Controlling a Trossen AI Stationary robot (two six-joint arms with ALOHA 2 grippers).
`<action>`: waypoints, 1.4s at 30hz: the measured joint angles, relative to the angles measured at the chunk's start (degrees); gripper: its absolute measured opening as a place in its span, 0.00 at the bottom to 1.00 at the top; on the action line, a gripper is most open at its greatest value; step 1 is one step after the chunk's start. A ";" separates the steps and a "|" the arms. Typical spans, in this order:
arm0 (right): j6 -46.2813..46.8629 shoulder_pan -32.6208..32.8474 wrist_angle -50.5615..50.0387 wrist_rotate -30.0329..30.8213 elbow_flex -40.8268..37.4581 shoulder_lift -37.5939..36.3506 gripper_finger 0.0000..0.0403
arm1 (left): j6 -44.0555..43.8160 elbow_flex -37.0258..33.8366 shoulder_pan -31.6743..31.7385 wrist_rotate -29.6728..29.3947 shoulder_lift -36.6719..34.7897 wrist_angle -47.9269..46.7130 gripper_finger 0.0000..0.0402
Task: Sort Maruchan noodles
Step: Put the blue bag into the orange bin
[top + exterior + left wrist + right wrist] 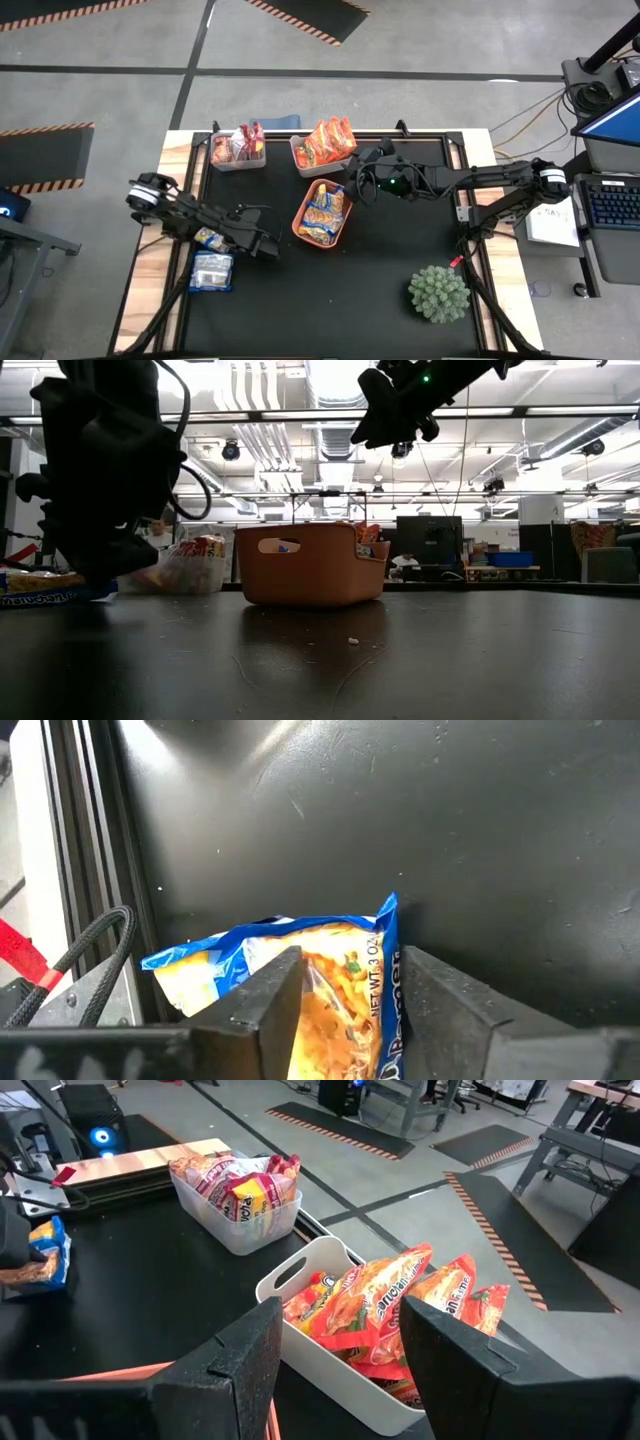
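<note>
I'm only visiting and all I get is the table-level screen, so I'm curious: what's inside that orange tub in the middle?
Observer: From above, blue-and-yellow noodle packets lie inside the orange tub.
Visitor: And the dark arm hanging at the top?
Observer: It ends in the right gripper. Its fingers are apart and empty, and it is above a white bin packed with orange packets.
Visitor: What about the big dark shape on the left?
Observer: That's the left gripper. It has one finger on either side of a blue-and-yellow packet that lies on the black mat.
</note>
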 joint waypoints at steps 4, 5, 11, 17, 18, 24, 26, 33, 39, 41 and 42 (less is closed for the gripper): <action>0.00 0.00 0.00 0.00 0.00 0.00 0.48 | -0.01 0.00 0.00 -0.18 0.42 0.07 0.29; 0.00 0.00 0.00 0.00 0.00 0.00 0.48 | -0.01 0.00 0.00 -0.26 0.46 0.05 0.26; 0.00 0.00 -0.01 0.00 0.00 0.00 0.48 | 0.03 0.11 -0.10 -0.66 -0.19 0.33 0.03; -0.17 -0.01 0.02 0.00 0.00 0.00 0.48 | 10.71 4.47 -2.73 0.52 -1.73 2.60 0.01; -0.24 0.00 0.02 0.00 0.00 0.00 0.48 | 15.24 5.60 -3.69 0.78 -1.95 3.78 0.01; -0.31 0.00 0.01 0.00 0.00 0.02 0.48 | 41.87 9.89 -11.80 6.80 -2.27 15.89 0.00; -0.33 0.00 0.04 0.00 0.00 0.02 0.48 | 47.76 10.40 -14.31 7.54 -2.27 21.72 0.00; -1.16 -0.02 3.38 -2.77 0.00 0.02 0.48 | 52.84 10.29 -19.23 -1.85 -2.41 28.83 0.00; -1.51 0.00 5.90 -10.28 0.00 -0.22 0.48 | 35.36 9.79 -19.68 -12.17 -3.36 8.15 0.00; -1.51 0.00 5.95 -10.47 0.00 -0.24 0.48 | 28.54 8.66 -19.50 -15.76 -3.32 1.43 0.00; -1.51 0.00 5.93 -10.47 0.00 -0.24 0.48 | 25.50 7.83 -19.47 -17.64 -3.32 -0.86 0.00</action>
